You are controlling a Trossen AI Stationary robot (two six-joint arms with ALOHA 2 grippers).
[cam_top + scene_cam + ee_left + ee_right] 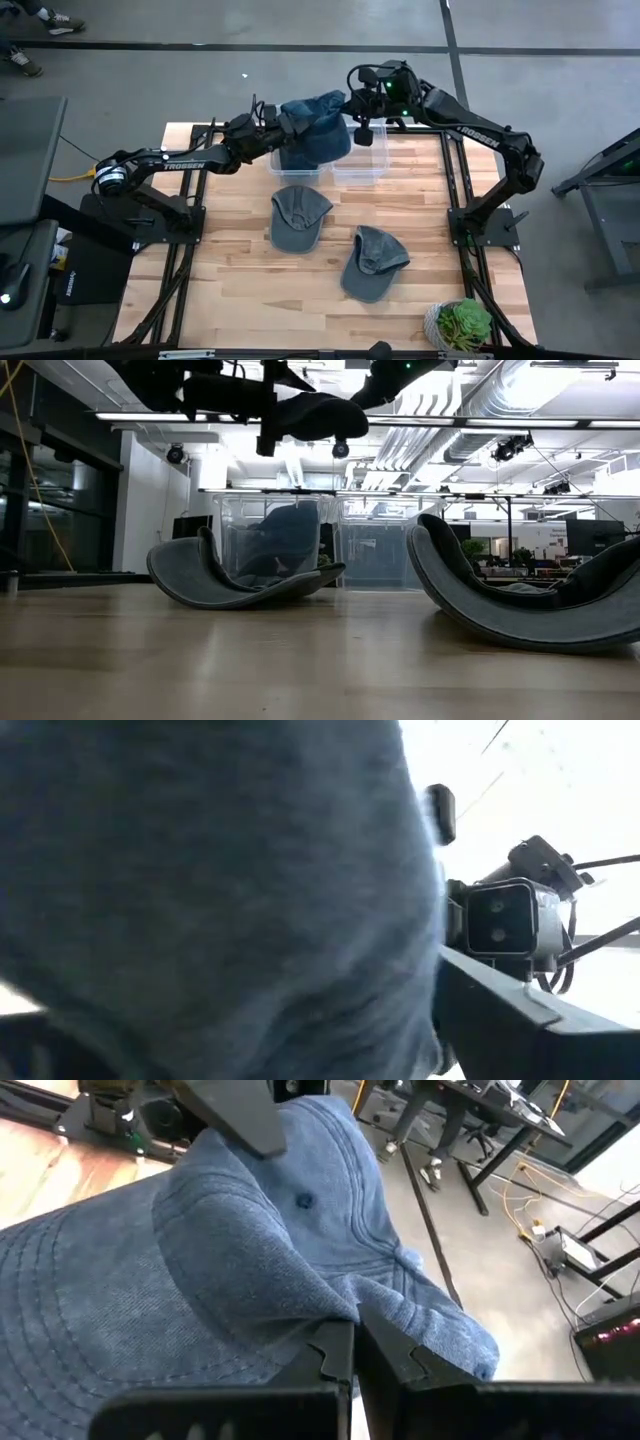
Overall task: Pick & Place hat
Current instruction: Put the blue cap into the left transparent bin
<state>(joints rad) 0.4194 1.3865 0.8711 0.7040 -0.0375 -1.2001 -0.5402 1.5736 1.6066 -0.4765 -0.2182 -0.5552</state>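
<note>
Beyond table (250,290), people's legs (420,1140).

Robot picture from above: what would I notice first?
A blue hat hangs in the air between both arms, above the clear bins at the table's far edge. The right end effector pinches its fabric. Two grey hats lie on the wood, and a plant sits at the near corner.

A grey concrete floor (560,40) crossed by dark lines surrounds the table; overhead run white ducts (560,385) and long ceiling lights (500,422). Desks (500,1110) stand further off; yellow cables (535,1205) lie on the floor.
</note>
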